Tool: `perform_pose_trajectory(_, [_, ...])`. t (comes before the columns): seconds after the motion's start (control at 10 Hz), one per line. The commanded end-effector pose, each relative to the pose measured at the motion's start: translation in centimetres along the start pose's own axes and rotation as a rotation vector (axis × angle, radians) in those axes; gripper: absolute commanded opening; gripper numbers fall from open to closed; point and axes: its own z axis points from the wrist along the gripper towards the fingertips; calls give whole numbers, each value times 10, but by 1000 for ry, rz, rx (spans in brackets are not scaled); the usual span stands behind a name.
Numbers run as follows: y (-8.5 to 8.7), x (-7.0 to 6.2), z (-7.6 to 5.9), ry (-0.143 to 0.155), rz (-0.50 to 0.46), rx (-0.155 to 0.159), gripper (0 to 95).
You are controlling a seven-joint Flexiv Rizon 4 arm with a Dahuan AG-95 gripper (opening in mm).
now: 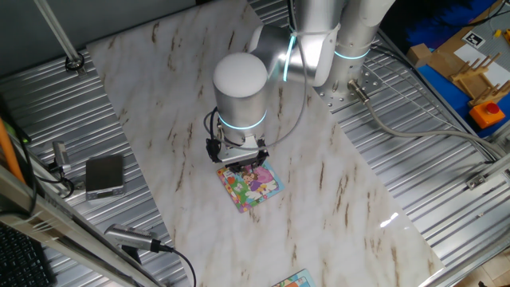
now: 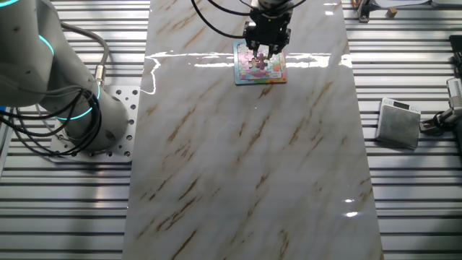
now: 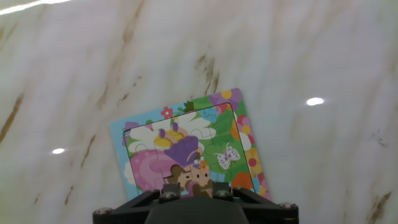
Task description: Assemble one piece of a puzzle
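Hand view shows you the puzzle (image 3: 193, 146) lying flat on the marbled tabletop (image 3: 298, 56), tilted a little, its lower edge hidden behind the end effector (image 3: 194, 190). A brown-and-pink bit sits right at the tips, but you cannot tell whether that is the piece or printed artwork, nor how far the jaws are parted. In one fixed view the end effector (image 1: 241, 162) hangs low over the puzzle's (image 1: 253, 186) far edge. The other fixed view puts the end effector (image 2: 264, 49) directly above the puzzle (image 2: 260, 67).
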Motion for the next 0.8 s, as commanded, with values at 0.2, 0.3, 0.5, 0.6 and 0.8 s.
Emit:
perform_pose_trajectory(0.2, [1, 1, -1, -3, -58, -1, 0])
perform_pose_trajectory(0.3, [1, 1, -1, -3, -69, -3, 0])
perform_pose_trajectory(0.5, [1, 1, -1, 1, -78, -3, 0])
perform_pose_trajectory(0.6, [1, 1, -1, 1, -76, -3, 0])
perform_pose_trajectory(0.8, [1, 1, -1, -2, -53, -2, 0])
